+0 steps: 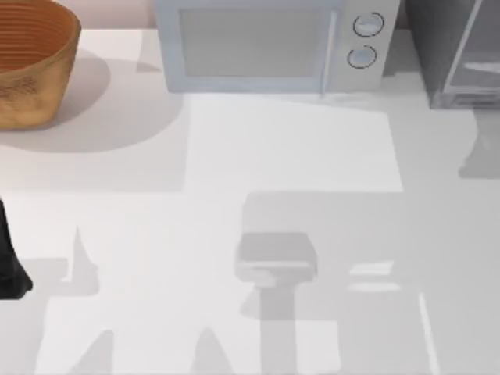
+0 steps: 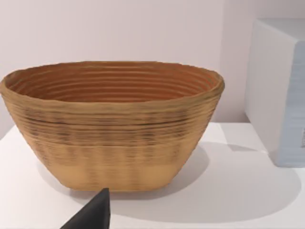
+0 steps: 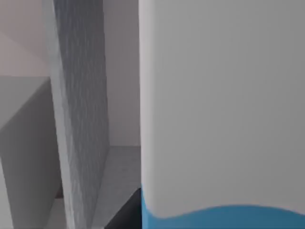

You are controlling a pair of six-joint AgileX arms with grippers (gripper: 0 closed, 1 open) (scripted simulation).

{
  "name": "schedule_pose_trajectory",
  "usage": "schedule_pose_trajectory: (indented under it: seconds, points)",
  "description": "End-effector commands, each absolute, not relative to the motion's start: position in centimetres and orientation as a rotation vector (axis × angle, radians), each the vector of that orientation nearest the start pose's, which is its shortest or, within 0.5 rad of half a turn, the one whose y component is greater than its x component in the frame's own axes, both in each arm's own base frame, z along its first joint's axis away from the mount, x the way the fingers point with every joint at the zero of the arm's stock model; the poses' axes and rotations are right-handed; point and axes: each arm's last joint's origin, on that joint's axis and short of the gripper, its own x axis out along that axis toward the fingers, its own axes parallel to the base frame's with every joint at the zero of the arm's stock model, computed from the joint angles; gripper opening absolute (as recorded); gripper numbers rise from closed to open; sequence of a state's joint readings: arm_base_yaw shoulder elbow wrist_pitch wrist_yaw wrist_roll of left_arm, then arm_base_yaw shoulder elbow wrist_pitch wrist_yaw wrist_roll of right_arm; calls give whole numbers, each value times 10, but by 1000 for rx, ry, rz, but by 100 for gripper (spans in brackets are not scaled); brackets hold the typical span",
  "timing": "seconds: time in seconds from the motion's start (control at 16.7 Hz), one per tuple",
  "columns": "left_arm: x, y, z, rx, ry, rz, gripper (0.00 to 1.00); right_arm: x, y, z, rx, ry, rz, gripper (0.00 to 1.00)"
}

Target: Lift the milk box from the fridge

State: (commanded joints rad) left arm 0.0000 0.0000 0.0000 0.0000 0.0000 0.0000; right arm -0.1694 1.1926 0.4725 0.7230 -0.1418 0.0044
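The milk box (image 3: 221, 109) sits close before the right wrist camera, beside the fridge (image 1: 457, 55) at far right. Whether the right pincer is open cannot be told. The left arm (image 1: 9, 262) rests at the left edge, its grip equally unclear.

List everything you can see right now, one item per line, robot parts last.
basket: one, woven tan-orange, table's far left corner.
microwave: one, pale blue-grey with two round dials, far middle of the table.
fridge: one, dark grey speckled with a pale framed glassy door, far right corner.
milk box: one, white with sky-blue lower down, very close in the right wrist view, beside the fridge's speckled wall.
table: one, white.
left arm: black, at the table's left edge.
left claw: a dark fingertip facing the basket.
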Motion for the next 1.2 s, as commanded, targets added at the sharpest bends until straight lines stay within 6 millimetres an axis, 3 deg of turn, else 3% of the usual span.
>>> schedule_pose_trajectory:
  seconds: [0.24,0.54,0.84,1.2]
  points:
    - [106,-1,160,0,0,0,100,180,-18,228,-8,-8,-16,0]
    - [106,-1,160,0,0,0,100,123,-6,193,-1,-15,-8,0]
    - [106,-1,160,0,0,0,100,107,-2,163,0,-2,-1,0]
    - [106,-1,160,0,0,0,100,106,-1,161,2,0,-2,0]
